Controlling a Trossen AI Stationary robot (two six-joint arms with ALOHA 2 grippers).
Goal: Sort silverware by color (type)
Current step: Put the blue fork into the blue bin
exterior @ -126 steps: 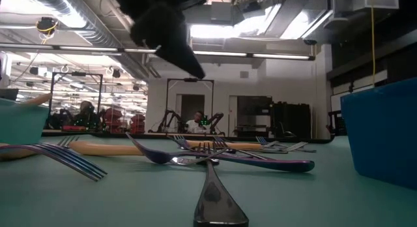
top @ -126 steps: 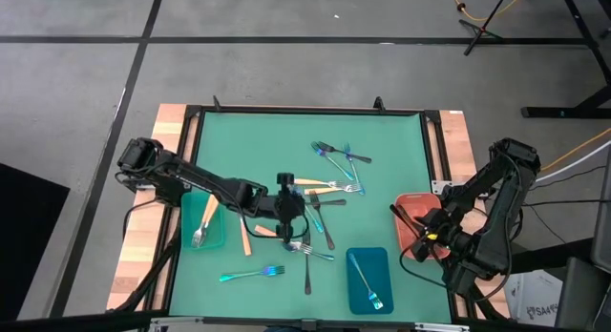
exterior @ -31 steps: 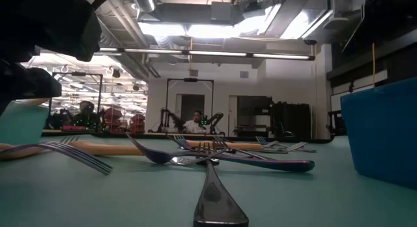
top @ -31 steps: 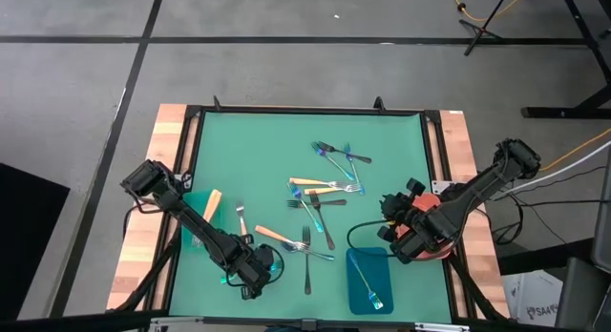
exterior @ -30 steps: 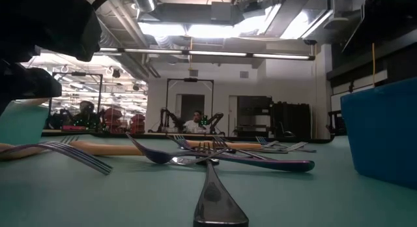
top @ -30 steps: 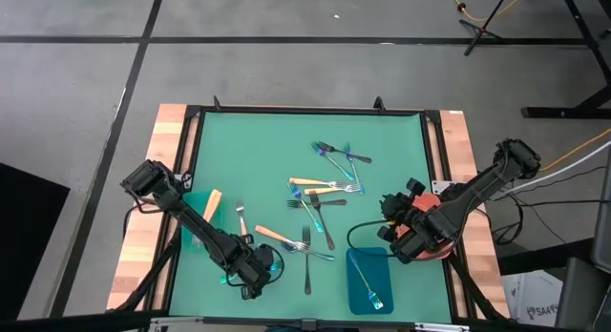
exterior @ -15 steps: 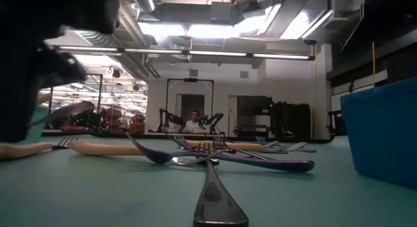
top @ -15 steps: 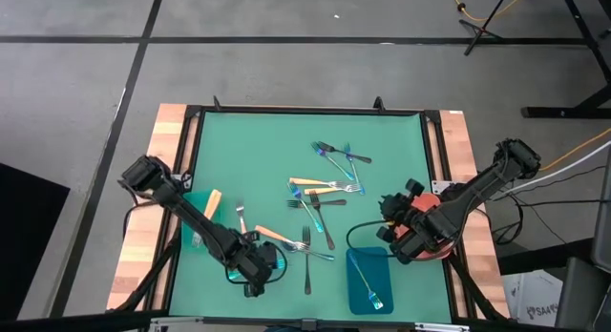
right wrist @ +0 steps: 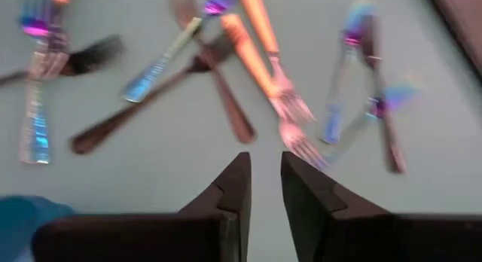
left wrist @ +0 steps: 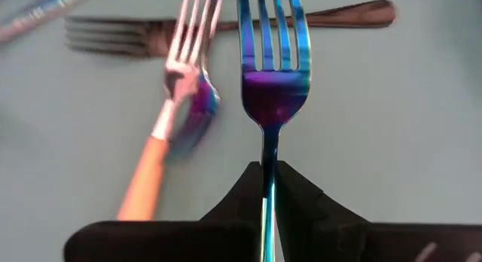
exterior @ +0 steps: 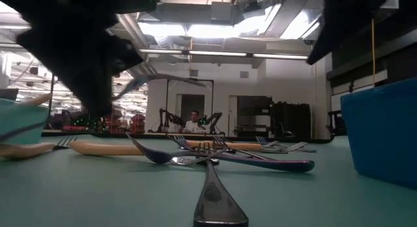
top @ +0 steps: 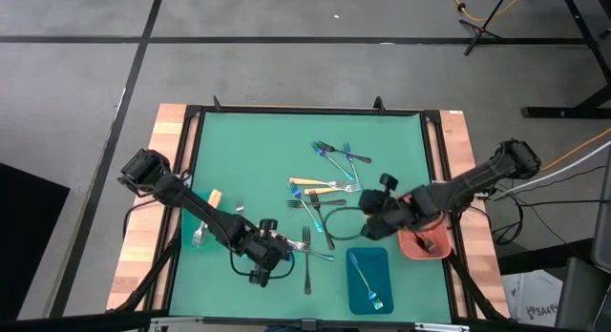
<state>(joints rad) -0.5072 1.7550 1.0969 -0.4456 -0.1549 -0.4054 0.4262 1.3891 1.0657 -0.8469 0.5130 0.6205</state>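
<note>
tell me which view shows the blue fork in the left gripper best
The left wrist view: the iridescent blue fork fills the frame, its handle pinched in the left gripper. The high view shows only a sliver by the gripper; the low view a blurred streak; the right wrist view doesn't clearly show it.

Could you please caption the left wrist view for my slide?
Left hand shut on an iridescent blue fork, held above the green table.

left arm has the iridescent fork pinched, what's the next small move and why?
Probably carry it toward the blue tray. The left gripper is shut on the iridescent blue fork, lifted clear of the mat in the left wrist view, and the blue tray already holds one fork of that colour. The right gripper hovers beside that tray, so keep the path wide of it.
</note>
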